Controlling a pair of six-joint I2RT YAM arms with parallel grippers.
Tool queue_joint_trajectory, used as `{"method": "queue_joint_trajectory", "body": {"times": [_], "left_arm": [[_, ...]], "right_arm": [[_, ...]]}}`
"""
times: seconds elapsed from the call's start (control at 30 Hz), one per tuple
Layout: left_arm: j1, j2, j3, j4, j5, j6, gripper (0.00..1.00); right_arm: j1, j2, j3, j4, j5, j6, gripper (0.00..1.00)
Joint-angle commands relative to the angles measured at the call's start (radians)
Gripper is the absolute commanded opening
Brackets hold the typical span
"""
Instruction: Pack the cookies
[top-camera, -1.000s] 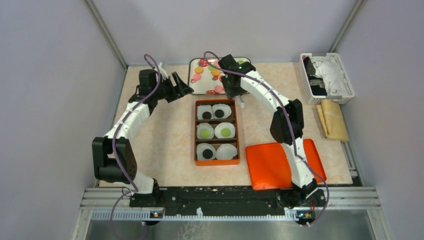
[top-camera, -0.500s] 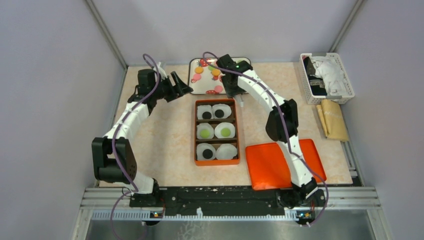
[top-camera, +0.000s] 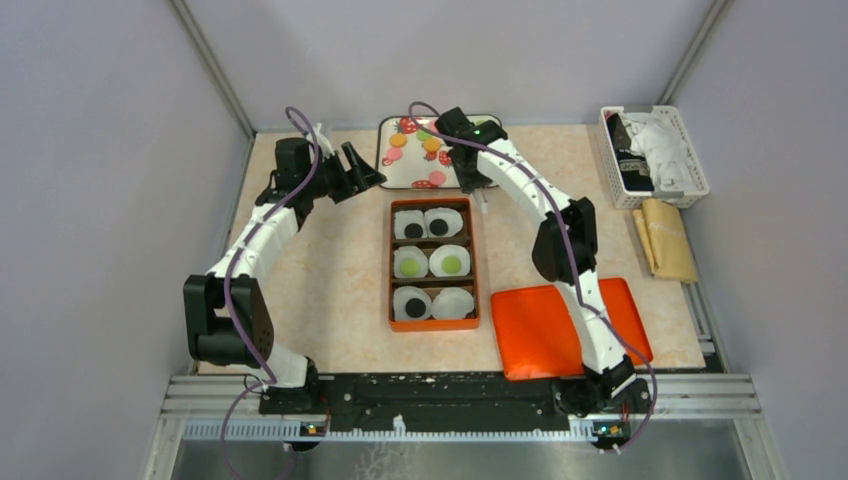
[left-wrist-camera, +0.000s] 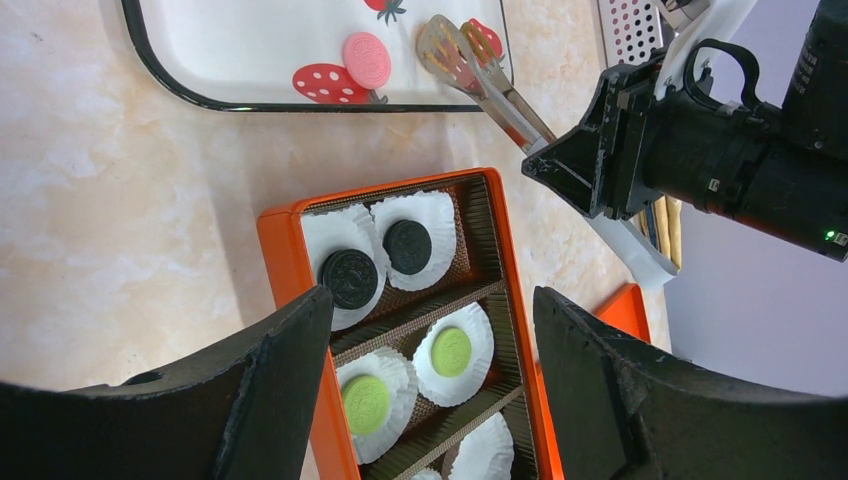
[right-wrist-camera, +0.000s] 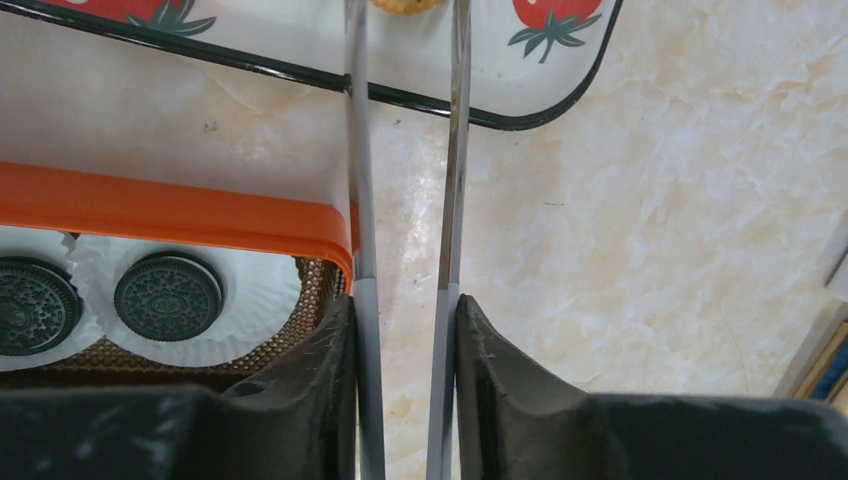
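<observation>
An orange box (top-camera: 390, 265) holds white paper cups with black cookies (top-camera: 413, 231) and green cookies (top-camera: 452, 264); one cup (top-camera: 455, 303) is empty. Orange cookies (top-camera: 398, 141) and pink cookies (top-camera: 437, 178) lie on the strawberry-print tray (top-camera: 381, 160). My right gripper (top-camera: 468, 180) is shut on metal tongs (right-wrist-camera: 357, 150), and their open tips reach an orange cookie (right-wrist-camera: 405, 4) on the tray. My left gripper (top-camera: 368, 168) is open and empty, raised left of the tray's near corner. In its view it (left-wrist-camera: 432, 300) looks down on the box, a pink cookie (left-wrist-camera: 367, 59) and the tongs (left-wrist-camera: 480, 70).
An orange lid (top-camera: 560, 330) lies right of the box, under the right arm. A white basket (top-camera: 655, 155) with cloths stands at the back right, with a tan folded cloth (top-camera: 668, 240) in front of it. Grey walls close in the table.
My right gripper with the tongs has shifted slightly over the tray's near right corner. The left arm has not moved.
</observation>
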Motion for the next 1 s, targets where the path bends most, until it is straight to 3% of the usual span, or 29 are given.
{"method": "queue_joint_trajectory", "body": {"times": [0.0,0.13,0.63,0.97], "left_arm": [[0.009,-0.040,-0.001,0.039,0.022,-0.003,0.80],[0.014,-0.045,0.002,0.037,0.020,-0.002,0.80],[0.016,-0.039,0.004,0.042,0.023,-0.011,0.79],[0.014,-0.054,0.004,0.035,0.021,-0.027,0.79]], "right_arm": [[-0.008,-0.018,0.003,0.064,0.027,0.010,0.16],[-0.008,-0.076,-0.021,0.109,0.060,0.015,0.05],[0.002,-0.367,-0.231,0.209,0.045,0.016,0.04],[0.225,-0.821,-0.669,0.192,0.066,0.063,0.04]]}}
